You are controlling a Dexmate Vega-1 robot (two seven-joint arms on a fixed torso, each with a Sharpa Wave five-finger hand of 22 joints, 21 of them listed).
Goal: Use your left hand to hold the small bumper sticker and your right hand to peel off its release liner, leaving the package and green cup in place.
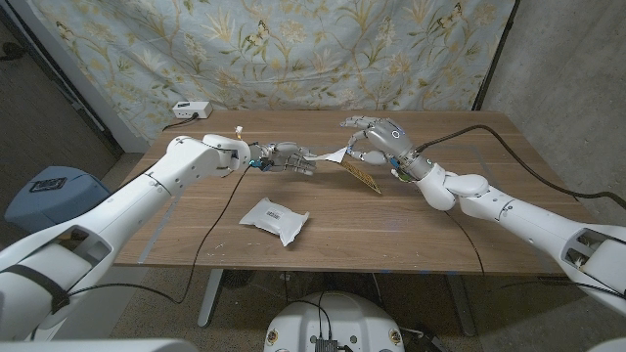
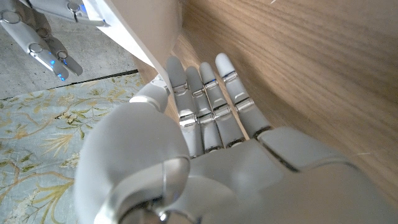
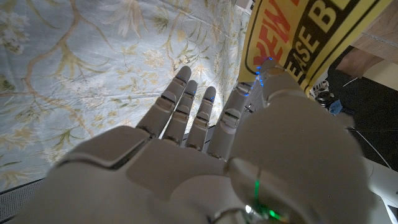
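Note:
Above the middle of the table, my left hand [image 1: 284,156] pinches one end of a white liner strip [image 1: 331,154] that stretches toward my right hand [image 1: 380,137]. The yellow bumper sticker [image 1: 364,177] hangs tilted below the right hand, its lower corner near the tabletop. The left wrist view has my left hand [image 2: 211,143] with thumb and fingers on the white strip [image 2: 140,37], and the right hand's fingertips [image 2: 43,37] beyond. In the right wrist view my right hand [image 3: 205,162] presses its thumb on the yellow sticker [image 3: 305,37], which bears red and black letters.
A white package [image 1: 274,219] lies on the wooden table [image 1: 391,230] nearer the front, left of centre. A small white box [image 1: 189,110] with a cable sits at the back left corner. A black cable [image 1: 509,145] crosses the table's right side.

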